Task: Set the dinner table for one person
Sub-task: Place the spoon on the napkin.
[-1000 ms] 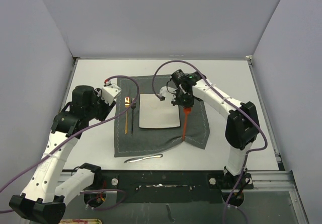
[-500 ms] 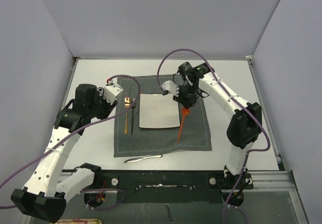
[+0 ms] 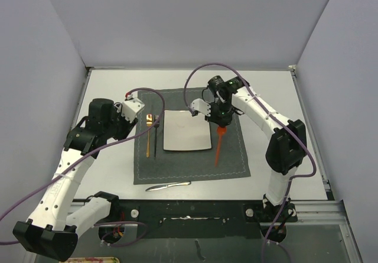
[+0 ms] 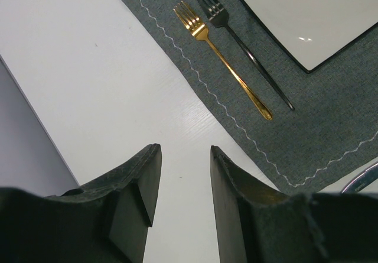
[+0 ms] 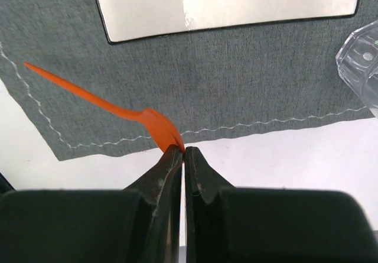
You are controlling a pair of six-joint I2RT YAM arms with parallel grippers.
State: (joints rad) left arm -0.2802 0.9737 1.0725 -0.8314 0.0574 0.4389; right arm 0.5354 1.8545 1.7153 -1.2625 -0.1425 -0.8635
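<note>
R jaws pressed together, pinching orange spoon by its bowl end. Handle runs away from them toward bottom of top view, approx parallel w/ square plate's right edge, just beside it, over grey placemat on white desk. Can't tell if tip touches cloth. R arm bent over mat's upper right. L jaws part-spread, empty, over desk left of gold fork.

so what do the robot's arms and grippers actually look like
The left arm and right arm match: white tubular links, bulky black joint housings, a loose purple cable looping along each. The left gripper and right gripper have two dark, wedge-shaped fingers.
</note>
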